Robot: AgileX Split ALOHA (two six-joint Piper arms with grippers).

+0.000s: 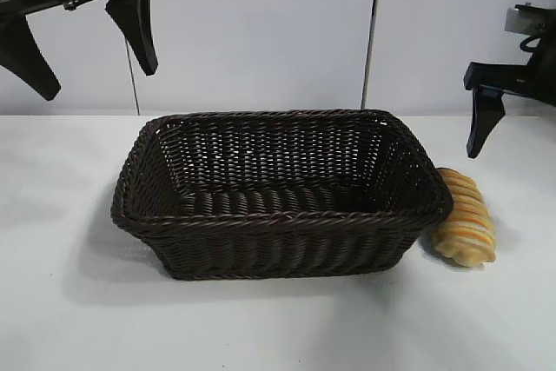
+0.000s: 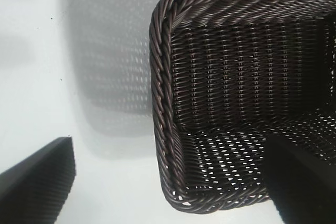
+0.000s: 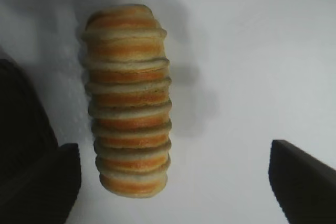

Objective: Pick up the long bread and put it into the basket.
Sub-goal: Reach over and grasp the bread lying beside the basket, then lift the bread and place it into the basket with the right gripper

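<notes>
Level frontal exterior view; both wrist views steeply downward, close, left sharing the basket (image 1: 278, 193).

The long bread (image 3: 128, 100) lies flat on the white surface (image 3: 252, 51), a ridged loaf with orange-brown bands running crosswise between paler ones, rounded off at both ends. Nothing touches it. The right claw (image 3: 173, 182) hangs above with its jaws spread wide: one dark finger (image 3: 58, 182) shows just beside one end of the loaf, and the other finger (image 3: 302, 182) stands well apart from it over bare surface, so the loaf sits off toward one finger instead of midway. A soft shadow falls on the surface along one side of the bread. Behind the nearer finger a dark mass fills the edge of the view; what it is cannot be told.
</notes>
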